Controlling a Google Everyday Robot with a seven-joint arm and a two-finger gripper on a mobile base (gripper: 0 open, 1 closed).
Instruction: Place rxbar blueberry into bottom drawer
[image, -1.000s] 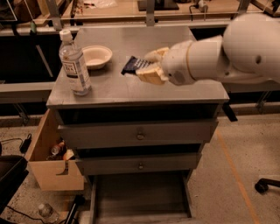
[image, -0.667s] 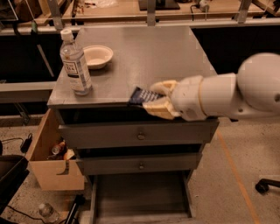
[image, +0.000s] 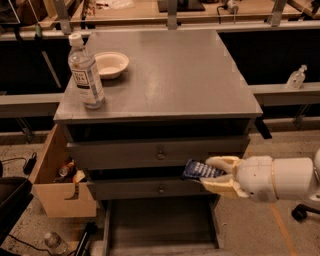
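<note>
My gripper (image: 216, 175) comes in from the right, low in front of the grey cabinet, level with the gap between the two knobbed drawers. Its cream fingers (image: 223, 161) are shut on the rxbar blueberry (image: 199, 171), a flat dark blue bar with pale lettering that sticks out to the left. The bottom drawer (image: 161, 224) is pulled open below, a wide shallow grey tray directly under and slightly left of the bar. The bar is well above the tray.
On the cabinet top (image: 175, 70) stand a clear water bottle (image: 85, 72) and a white bowl (image: 111, 64) at the left. A tan cardboard box (image: 56, 180) with clutter sits left of the cabinet. A small bottle (image: 296, 78) stands on a ledge at the right.
My gripper has carried the bar off the cabinet top, down past the front edge to the height of the lower knobbed drawer, above the open bottom drawer.
</note>
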